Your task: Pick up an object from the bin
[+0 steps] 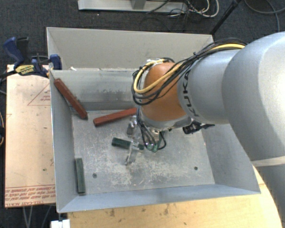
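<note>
The claw [131, 145] is shown low over the floor of the grey metal bin [180, 172], with its two fingers parted. The right end of a small dark green rectangular block [118, 142] is seen between them; whether it is touched cannot be told. A reddish-brown flat bar [115, 117] is seen just up-left of the claw, and a dark grey-green bar [79, 175] well down-left.

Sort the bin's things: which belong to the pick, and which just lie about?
Job in hand: gripper; small dark green block beside it, mid-bin.
Lying about: leaning red-brown bar on the left wall; flat red-brown bar mid-bin; long dark green bar at lower left.
</note>
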You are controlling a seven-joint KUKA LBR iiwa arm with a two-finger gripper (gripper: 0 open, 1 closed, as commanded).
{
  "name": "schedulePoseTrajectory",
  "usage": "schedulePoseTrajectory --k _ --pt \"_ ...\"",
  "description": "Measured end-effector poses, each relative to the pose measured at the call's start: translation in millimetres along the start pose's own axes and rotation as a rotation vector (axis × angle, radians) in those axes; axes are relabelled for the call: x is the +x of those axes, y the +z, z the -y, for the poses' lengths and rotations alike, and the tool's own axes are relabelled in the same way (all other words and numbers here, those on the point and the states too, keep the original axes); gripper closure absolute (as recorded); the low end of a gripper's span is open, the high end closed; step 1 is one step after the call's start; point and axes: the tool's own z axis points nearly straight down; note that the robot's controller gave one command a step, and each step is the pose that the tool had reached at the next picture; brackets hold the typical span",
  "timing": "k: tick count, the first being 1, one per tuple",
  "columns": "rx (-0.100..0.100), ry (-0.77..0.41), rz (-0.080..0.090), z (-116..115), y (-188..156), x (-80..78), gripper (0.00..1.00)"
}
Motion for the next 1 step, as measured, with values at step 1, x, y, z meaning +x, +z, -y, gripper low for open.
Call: schedulePoseTrajectory --k 1 --pt "0.002 0.028 0.003 -19.7 8.0 -13.3 1.00"
